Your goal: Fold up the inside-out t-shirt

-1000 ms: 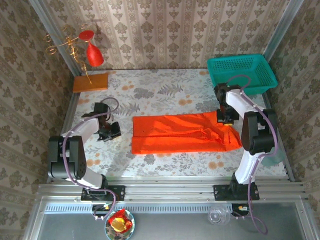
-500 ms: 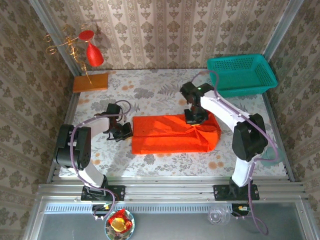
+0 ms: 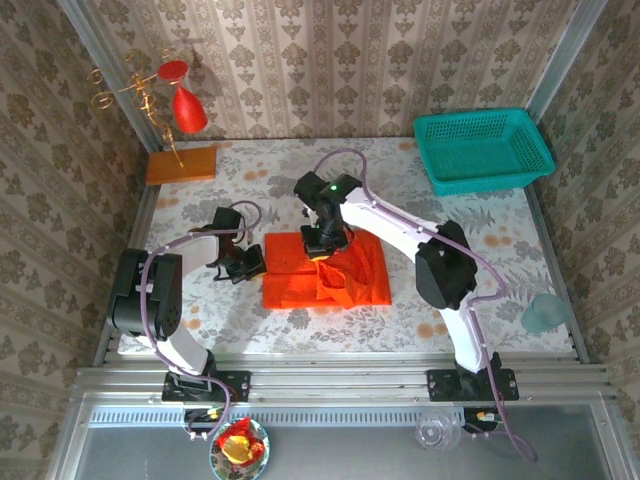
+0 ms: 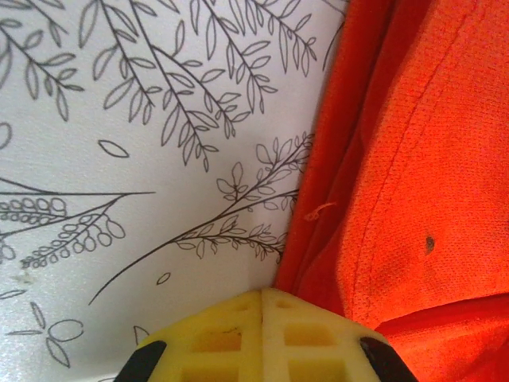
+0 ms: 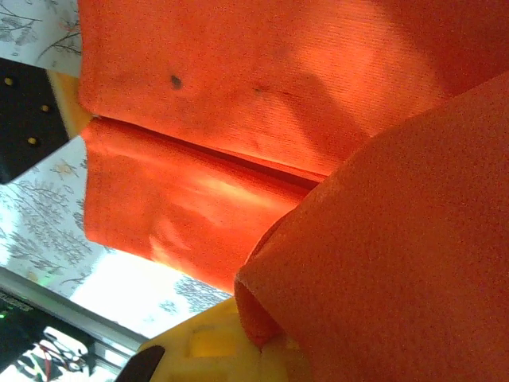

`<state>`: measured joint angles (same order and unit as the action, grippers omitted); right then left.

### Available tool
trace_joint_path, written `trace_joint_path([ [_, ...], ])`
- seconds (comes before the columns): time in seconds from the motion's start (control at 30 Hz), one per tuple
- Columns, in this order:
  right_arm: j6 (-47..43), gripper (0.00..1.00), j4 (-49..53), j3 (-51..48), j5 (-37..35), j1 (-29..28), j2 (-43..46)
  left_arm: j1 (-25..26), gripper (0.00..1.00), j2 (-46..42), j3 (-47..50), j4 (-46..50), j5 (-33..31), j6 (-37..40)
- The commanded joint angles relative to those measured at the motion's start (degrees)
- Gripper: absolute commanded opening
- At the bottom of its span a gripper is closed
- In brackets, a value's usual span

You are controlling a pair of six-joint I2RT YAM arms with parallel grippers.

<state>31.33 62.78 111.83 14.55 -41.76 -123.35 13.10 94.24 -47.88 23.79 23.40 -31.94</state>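
Crosswise fold in hand: right gripper (image 3: 322, 251) jaws grasp t-shirt (image 3: 288, 288) end, flat half just below them; left gripper (image 3: 250, 266) jaws clenched, hem beside them. Next: lower, align, release.

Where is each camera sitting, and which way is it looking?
Top external: high up behind the robot, looking down at the table, left arm, right arm and orange t-shirt.
Left wrist: on the left arm, looking down along the left gripper, shut at the t-shirt's edge.
Right wrist: on the right arm, looking past the right gripper, shut on a t-shirt fold.
Shared: all three see the t-shirt and flowery table.
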Motion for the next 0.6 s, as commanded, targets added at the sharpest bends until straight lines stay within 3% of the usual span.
trace_joint_path([
  [0.0, 1.9, 0.00, 0.6, 3.9, 3.1, -0.2, -3.0, 2.5, 0.00, 2.6, 1.5, -5.2, 3.9, -0.4],
  [0.37, 2.9, 0.00, 0.0, 12.9, 3.0, -0.3, -10.6, 2.9, 0.00, 1.9, 1.9, -4.7, 3.1, 0.1],
  [0.5, 2.9, 0.02, 0.9, 15.8, 2.2, -0.3, -12.9, 3.0, 0.00, 1.0, 1.6, -3.4, 2.1, 0.8],
  [0.57, 2.9, 0.08, 1.3, 17.0, 1.8, -0.3, -13.1, 3.0, 0.00, 0.0, 1.1, -1.4, 1.5, 1.4],
])
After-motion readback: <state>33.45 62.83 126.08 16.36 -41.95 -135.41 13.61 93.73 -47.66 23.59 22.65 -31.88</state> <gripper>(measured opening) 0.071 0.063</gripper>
